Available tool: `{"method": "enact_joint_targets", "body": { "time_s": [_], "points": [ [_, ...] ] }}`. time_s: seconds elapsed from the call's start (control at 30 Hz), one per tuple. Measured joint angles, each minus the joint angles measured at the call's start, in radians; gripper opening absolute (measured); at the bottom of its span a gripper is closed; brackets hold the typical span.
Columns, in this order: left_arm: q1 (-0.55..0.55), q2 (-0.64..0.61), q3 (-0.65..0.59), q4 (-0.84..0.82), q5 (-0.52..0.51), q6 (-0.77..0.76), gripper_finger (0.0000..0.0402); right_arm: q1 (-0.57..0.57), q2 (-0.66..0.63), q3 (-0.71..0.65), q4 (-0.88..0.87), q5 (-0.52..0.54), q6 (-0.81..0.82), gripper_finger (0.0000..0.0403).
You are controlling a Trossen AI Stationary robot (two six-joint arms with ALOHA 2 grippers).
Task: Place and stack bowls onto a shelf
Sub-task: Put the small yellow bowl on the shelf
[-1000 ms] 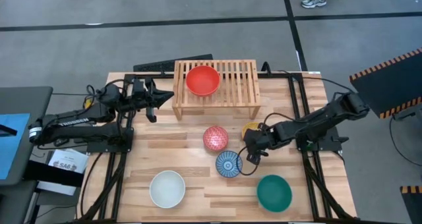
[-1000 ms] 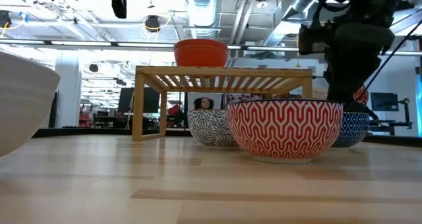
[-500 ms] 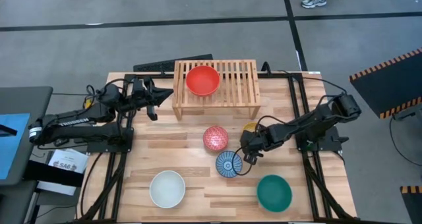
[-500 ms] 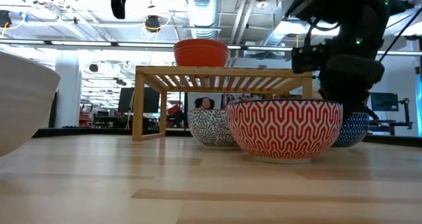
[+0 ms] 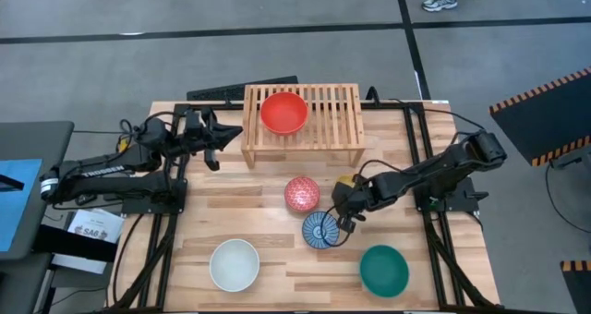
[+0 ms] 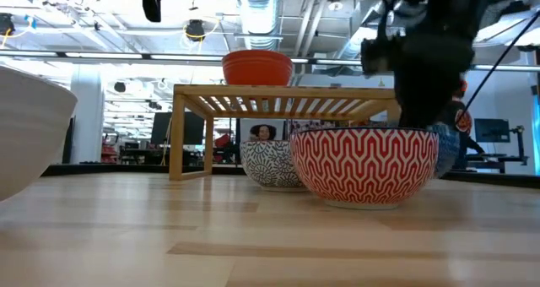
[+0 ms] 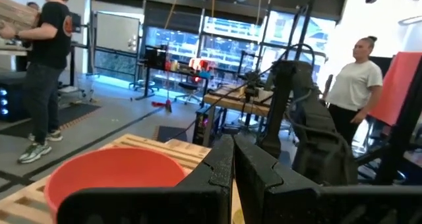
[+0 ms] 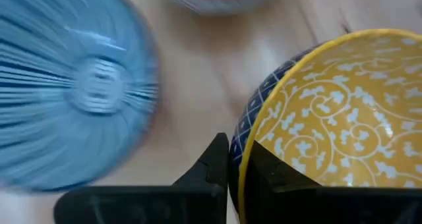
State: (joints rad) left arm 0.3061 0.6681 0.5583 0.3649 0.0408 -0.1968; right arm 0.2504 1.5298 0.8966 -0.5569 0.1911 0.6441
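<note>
Right gripper (image 8: 234, 159): pinched on rim of yellow patterned bowl (image 8: 330, 118), mid-table right of pink-red bowl (image 5: 301, 193) & blue striped bowl (image 5: 320, 229). Prob. rigid, glazed, slippery, breakable; rim = best hold. Left gripper (image 7: 232, 159): shut, idle nr shelf (image 5: 332, 120).

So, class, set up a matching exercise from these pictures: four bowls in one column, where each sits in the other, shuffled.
Bowls:
1. red bowl
2. yellow bowl
3. white bowl
4. green bowl

Places:
A. near table corner on the right arm's side
B. rim pinched in the right gripper
C. on the shelf
D. near table edge on the left arm's side

Pairs: 1-C, 2-B, 3-D, 4-A
</note>
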Motion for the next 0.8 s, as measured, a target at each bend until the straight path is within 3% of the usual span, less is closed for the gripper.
{"method": "enact_joint_targets", "body": {
  "time_s": [0.4,0.8],
  "points": [
    [0.002,-0.062,0.001,-0.008,0.052,0.035,0.0,-0.003,-0.056,0.192,-0.11,-0.034,-0.029,0.0039],
    [0.003,-0.108,0.001,-0.008,0.093,0.026,0.0,-0.046,-0.055,0.553,-0.22,-0.118,-0.17,0.0039]
  ]
}}
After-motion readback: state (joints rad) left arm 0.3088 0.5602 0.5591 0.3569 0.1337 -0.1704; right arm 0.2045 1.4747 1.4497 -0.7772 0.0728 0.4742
